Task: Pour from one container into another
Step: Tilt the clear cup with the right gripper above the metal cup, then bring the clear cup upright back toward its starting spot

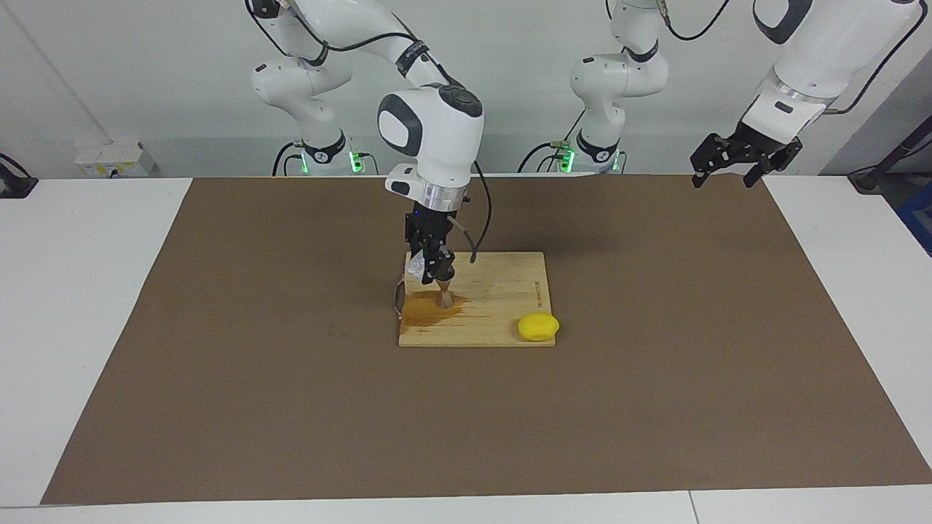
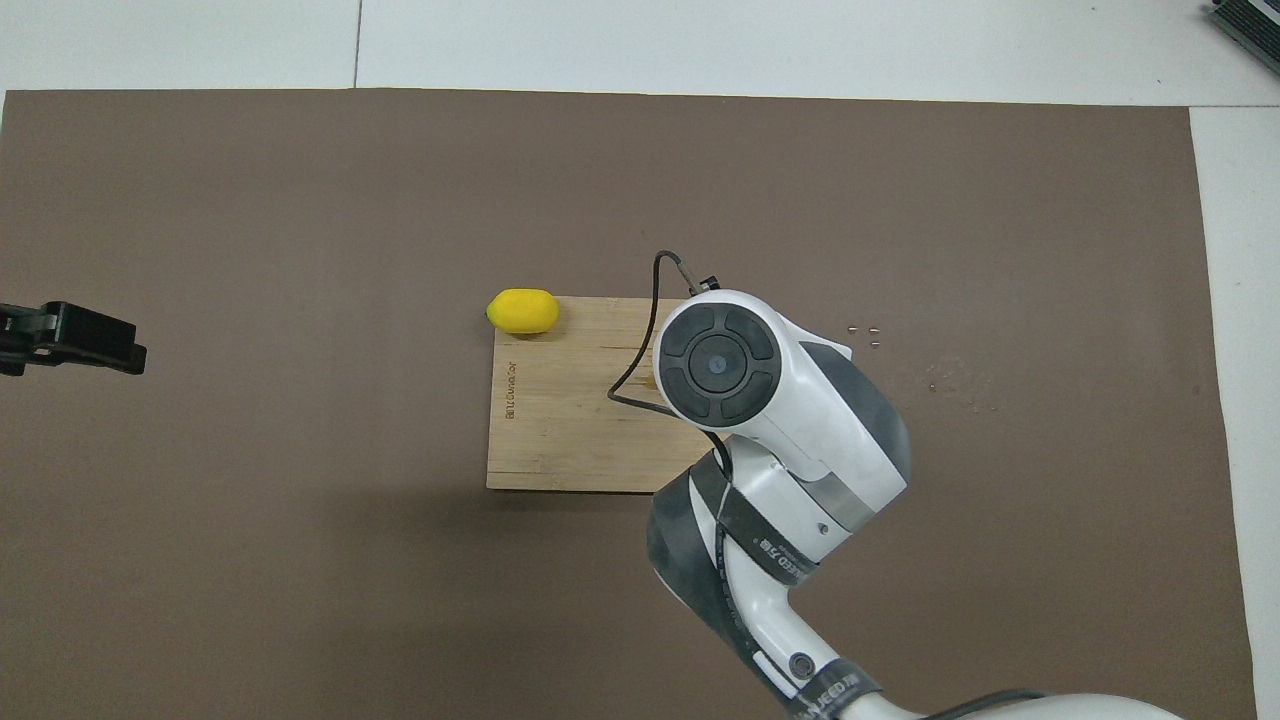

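Note:
My right gripper (image 1: 435, 275) hangs low over the wooden cutting board (image 1: 502, 291), at the board's edge toward the right arm's end of the table. It is shut on the small clear plastic cup (image 1: 417, 268), which is tilted. The steel jigger (image 1: 443, 299) stands upright on the board just below the fingers. A wet amber patch (image 1: 429, 313) spreads on the board around the jigger's foot. In the overhead view the right arm's wrist (image 2: 720, 365) hides the cup and the jigger. My left gripper (image 1: 724, 175) waits open and empty, raised over the mat's edge at the left arm's end.
A yellow lemon (image 1: 538, 327) lies on the board's corner farthest from the robots, toward the left arm's end; it also shows in the overhead view (image 2: 522, 311). A few tiny bits (image 2: 865, 331) lie on the brown mat toward the right arm's end.

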`<state>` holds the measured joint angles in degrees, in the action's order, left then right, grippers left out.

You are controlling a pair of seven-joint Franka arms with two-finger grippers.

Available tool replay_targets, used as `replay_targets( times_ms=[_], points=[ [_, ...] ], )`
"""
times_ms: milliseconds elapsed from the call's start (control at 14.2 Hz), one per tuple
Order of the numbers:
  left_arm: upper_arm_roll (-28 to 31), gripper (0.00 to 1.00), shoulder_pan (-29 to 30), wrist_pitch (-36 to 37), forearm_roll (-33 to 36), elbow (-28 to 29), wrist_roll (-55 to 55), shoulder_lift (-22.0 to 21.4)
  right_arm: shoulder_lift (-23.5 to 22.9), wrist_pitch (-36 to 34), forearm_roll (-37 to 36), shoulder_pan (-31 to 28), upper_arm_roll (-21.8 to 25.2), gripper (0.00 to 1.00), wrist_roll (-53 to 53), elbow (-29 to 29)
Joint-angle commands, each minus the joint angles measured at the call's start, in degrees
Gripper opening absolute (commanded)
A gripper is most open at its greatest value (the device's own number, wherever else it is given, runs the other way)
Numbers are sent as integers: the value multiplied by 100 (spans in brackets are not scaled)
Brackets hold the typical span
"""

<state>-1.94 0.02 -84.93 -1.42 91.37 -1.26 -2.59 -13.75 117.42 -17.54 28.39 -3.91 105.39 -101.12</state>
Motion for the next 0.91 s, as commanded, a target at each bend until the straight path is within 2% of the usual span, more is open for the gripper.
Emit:
replay_targets(
  times_ms=[0, 421, 632, 842],
  points=[
    [-52, 100, 51, -199, 81, 127, -94, -136, -66, 88, 600, -210, -48, 0, -343, 57],
    [-158, 100, -37, -243, 72, 154, -24, -145, -128, 175, 1909, -860, -48, 0, -1036, -57],
    [-158, 100, -2, -226, 72, 154, -41, -145, -84, 648, 2814, -1378, -48, 0, -1187, -477],
    [-167, 100, -10, -234, 72, 162, -41, -145, -58, 721, 3852, -1915, -48, 0, -1870, -777]
  ],
)
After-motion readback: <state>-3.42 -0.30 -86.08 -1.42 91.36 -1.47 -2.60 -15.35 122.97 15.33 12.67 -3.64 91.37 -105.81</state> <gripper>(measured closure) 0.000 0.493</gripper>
